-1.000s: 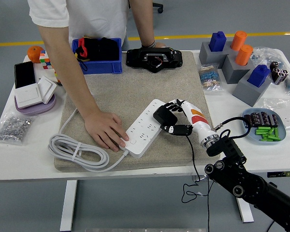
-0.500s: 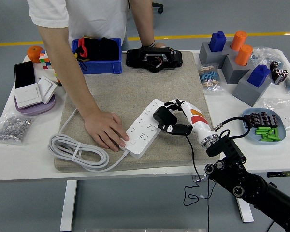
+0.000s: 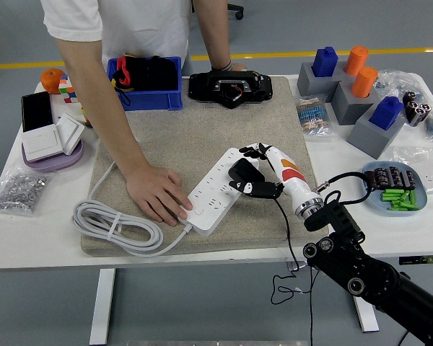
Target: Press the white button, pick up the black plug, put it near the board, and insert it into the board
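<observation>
Gripping the black plug [image 3: 241, 171] between curled fingers, the right hand [image 3: 263, 173] holds it just over the right end of the white power strip [image 3: 215, 190], the plug touching or nearly touching the strip's top face. At the strip's opposite end a person's hand [image 3: 157, 193] rests flat on the mat [image 3: 195, 137], fingertips against the strip, apparently steadying it. If the prongs are not square to a socket, I judge the push could skid the strip sideways or twist the plug in the grasp, since the cable [image 3: 285, 238] trailing off the bench [image 3: 50, 238] also tugs at it.
</observation>
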Robot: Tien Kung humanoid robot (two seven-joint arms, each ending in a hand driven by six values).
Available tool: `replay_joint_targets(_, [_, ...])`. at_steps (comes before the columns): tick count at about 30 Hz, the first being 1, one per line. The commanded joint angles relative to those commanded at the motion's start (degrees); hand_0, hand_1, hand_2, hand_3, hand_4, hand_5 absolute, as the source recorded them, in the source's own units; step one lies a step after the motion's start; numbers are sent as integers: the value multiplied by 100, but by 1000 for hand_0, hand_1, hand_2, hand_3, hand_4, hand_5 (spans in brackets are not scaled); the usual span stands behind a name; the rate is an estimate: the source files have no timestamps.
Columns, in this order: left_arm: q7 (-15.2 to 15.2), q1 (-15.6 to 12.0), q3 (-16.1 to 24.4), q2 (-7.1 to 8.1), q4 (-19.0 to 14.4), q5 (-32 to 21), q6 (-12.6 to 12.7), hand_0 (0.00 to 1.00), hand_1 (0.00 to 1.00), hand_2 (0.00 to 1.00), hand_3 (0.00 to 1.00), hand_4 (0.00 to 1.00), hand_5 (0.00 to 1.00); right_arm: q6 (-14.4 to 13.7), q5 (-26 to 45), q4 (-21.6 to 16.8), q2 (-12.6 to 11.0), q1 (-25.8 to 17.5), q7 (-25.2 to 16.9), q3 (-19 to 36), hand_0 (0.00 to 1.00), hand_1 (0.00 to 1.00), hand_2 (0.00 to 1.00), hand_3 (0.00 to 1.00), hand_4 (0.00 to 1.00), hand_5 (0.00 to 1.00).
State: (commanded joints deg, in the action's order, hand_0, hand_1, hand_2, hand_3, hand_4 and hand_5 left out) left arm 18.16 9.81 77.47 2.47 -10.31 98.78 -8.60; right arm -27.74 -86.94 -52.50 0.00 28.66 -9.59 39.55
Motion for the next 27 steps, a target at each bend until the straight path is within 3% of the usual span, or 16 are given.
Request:
replay_joint_targets(3, [1, -6, 1, 0, 0, 3, -1, 689, 636, 613, 633, 560, 166, 71, -38, -133, 0, -64, 10, 51, 851, 807, 755, 739, 998, 254])
replay_joint_targets(4, [1, -9, -1, 0, 0, -2, 0, 689, 636, 613, 633, 560, 166, 89, -49, -188, 0, -90, 12, 69, 900, 878, 825, 798, 998, 360])
replay_joint_targets(7, [1, -23, 3, 3, 0, -5, 5, 689, 636, 613, 633, 560, 166, 160, -117, -509, -16, -232, -47, 207, 900, 878, 825, 798, 998, 360])
replay_joint_targets(15, [3, -43, 77, 39, 0, 56, 24, 688, 636, 613, 633, 560, 166, 817, -375, -1566, -523, -770, -588, 689, 910, 854, 808, 797, 998, 389])
replay_joint_targets(16, [4, -44, 85, 41, 0, 65, 24, 688, 636, 614, 633, 560, 166, 845, -401, -1623, -557, -804, -611, 707, 952, 887, 831, 806, 998, 459])
replay_joint_targets(17, [2, -46, 83, 43, 0, 61, 27, 688, 636, 614, 633, 560, 166, 886, -480, -1707, -622, -878, -627, 737, 952, 887, 831, 806, 998, 459])
replay_joint_targets(21, [-7, -25, 53, 45, 0, 31, 29, 688, 636, 614, 633, 560, 166, 945, -588, -1808, -789, -1084, -651, 751, 952, 887, 831, 806, 998, 459])
replay_joint_targets(27, [-20, 2, -10, 47, 0, -5, 21, 690, 636, 613, 633, 559, 168, 941, -724, -1671, -817, -1182, -725, 666, 954, 899, 837, 805, 998, 490])
